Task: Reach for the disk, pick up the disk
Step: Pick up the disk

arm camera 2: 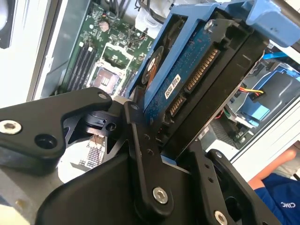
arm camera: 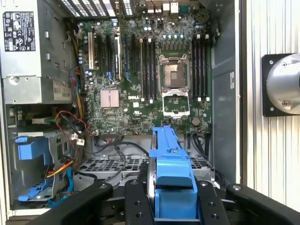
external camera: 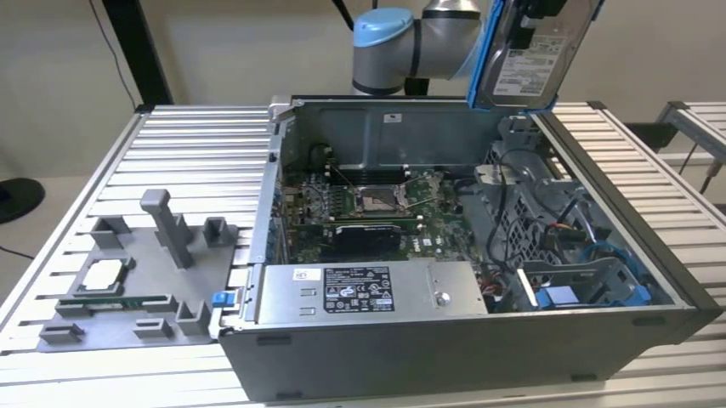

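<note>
On a slatted metal table (external camera: pixel 193 136), left to right in the exterior view: a grey holder tray (external camera: pixel 125 297) carrying a small square chip (external camera: pixel 102 275), then an open computer case (external camera: pixel 454 340) with its green circuit board (external camera: pixel 363 212) and grey power box (external camera: pixel 363 291) exposed. Above the case's far right corner, the gripper (arm camera: pixel 171 206) is clamped on the disk (external camera: pixel 528 55), lifted clear and standing on edge in its blue bracket (arm camera: pixel 171 173).

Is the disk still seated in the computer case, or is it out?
Out. In the exterior view the disk hangs above the open case, clear of its top edge. In the second wrist view the gripper is clamped on it.
</note>
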Robot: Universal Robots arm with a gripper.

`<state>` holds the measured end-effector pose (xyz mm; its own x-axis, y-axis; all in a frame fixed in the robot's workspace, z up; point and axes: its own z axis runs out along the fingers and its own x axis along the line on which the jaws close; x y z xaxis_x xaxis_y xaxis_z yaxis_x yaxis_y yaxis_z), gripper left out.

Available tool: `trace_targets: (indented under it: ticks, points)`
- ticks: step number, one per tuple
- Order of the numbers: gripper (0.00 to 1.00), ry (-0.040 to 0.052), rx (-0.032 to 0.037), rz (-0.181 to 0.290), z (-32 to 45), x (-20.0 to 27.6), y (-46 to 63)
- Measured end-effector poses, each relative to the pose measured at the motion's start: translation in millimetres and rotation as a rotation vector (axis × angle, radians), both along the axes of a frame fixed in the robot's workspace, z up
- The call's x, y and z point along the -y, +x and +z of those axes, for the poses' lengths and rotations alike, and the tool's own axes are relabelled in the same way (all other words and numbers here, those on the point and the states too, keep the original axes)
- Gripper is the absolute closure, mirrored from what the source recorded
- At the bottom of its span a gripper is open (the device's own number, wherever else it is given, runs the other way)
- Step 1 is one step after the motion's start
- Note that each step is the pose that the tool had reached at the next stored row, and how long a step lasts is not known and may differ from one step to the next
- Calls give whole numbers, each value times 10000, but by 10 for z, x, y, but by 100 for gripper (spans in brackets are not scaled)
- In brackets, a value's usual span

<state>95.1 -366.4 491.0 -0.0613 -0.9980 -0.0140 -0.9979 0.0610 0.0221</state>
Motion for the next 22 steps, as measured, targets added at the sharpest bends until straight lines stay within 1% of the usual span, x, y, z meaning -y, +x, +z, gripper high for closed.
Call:
trace_targets:
  ticks: [6, 9, 12, 16, 22]
  points:
    - [100, 0, 0, 0, 0, 0, 1]
    - [100, -1, 0, 0, 1, 15, 2]
    - [100, 0, 0, 1, 0, 48, 2]
    - [100, 1, 0, 0, 0, 105, 2]
    - [100, 0, 0, 0, 0, 213, 1]
